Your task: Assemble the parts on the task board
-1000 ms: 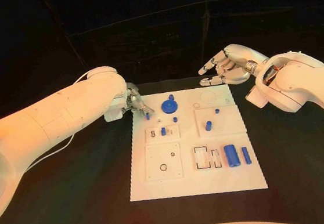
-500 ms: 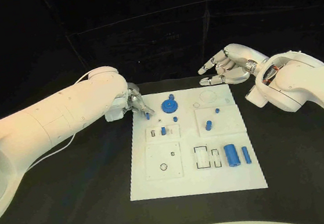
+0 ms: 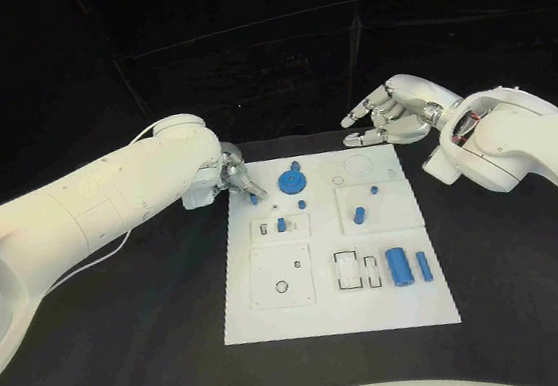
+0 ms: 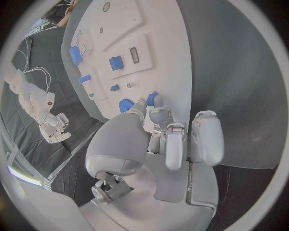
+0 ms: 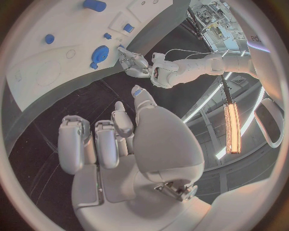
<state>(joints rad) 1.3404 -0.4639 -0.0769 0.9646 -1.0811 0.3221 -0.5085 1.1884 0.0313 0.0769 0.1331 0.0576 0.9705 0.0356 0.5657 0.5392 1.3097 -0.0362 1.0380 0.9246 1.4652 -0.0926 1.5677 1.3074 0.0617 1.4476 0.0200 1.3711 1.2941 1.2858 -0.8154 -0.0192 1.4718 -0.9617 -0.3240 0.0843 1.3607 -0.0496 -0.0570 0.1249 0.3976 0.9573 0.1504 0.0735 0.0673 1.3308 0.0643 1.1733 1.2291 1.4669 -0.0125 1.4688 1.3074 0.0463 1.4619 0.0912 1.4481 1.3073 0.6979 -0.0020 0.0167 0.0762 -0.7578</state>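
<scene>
The left hand [image 3: 229, 180] sits at the far left corner of the task board [image 3: 287, 318], fingertips just above a small blue peg [image 3: 252, 198] standing at the board's surface. In the left wrist view the peg [image 4: 153, 99] shows between its fingertips, just at the board's edge. The right hand [image 3: 391, 118] hangs beyond the far right corner, off the board, fingers loosely curled and grasping nothing.

Under both lies a black table [image 3: 123, 383], with dark curtains closing off the far side.

The board is a long white plate lying lengthwise in the middle of the table, cut with square panels and slots. A blue disc [image 3: 291, 184] lies at its far end, small blue pegs [image 3: 359, 215] stand mid-board, and a blue cylinder [image 3: 399, 266] with a slimmer blue bar [image 3: 424, 267] lies near right.
</scene>
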